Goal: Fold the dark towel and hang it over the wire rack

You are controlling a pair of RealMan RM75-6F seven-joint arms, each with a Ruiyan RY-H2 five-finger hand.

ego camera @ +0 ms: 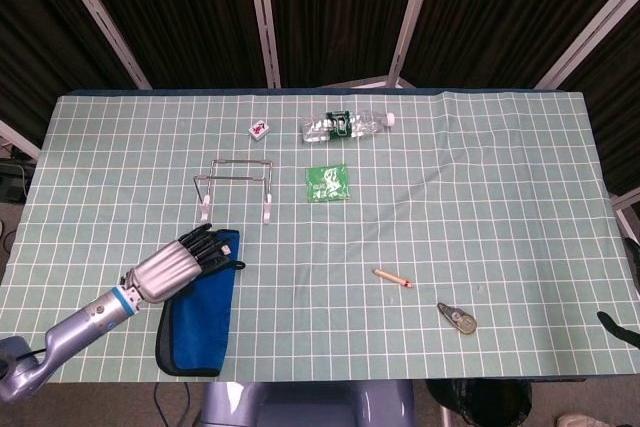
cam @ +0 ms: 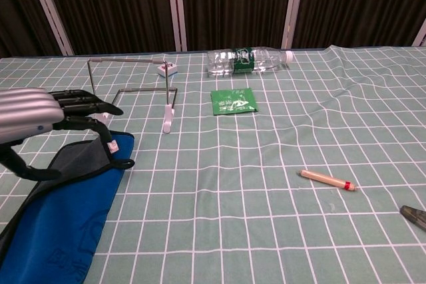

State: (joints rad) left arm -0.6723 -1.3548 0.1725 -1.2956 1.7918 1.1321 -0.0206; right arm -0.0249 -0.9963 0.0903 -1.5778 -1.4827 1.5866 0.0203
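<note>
Down at the lower left of the head view, the left hand (ego camera: 178,265) hangs over the top end of the dark towel (ego camera: 198,317), fingers curled and closing down over its edge. From the chest view that same hand (cam: 46,116) sits at the left edge, its dark fingertips (cam: 100,106) pointing right toward the rack; whether the thumb grazes the towel's grey edge cannot be told. The towel lies folded lengthwise, a long blue strip with dark trim running down to the table's near edge, a small white tag and a hanging loop (cam: 120,162) at its upper corner. Just above it in the frame stands the wire rack (ego camera: 236,187), upright on white feet, bare, close to the towel but apart from it.

Across the middle of the frame, a green packet (ego camera: 327,183) lies flat right of the rack. Above it, a clear water bottle (ego camera: 346,125) rests on its side, and a small white-and-red block (ego camera: 260,129) sits to its left. Lower right of centre there's a pencil-like stick (ego camera: 392,276), and further right a small grey dispenser (ego camera: 456,318). All of it rests on the green checked tablecloth (ego camera: 500,197). The right hand shows only at the far right edge of the head view.
</note>
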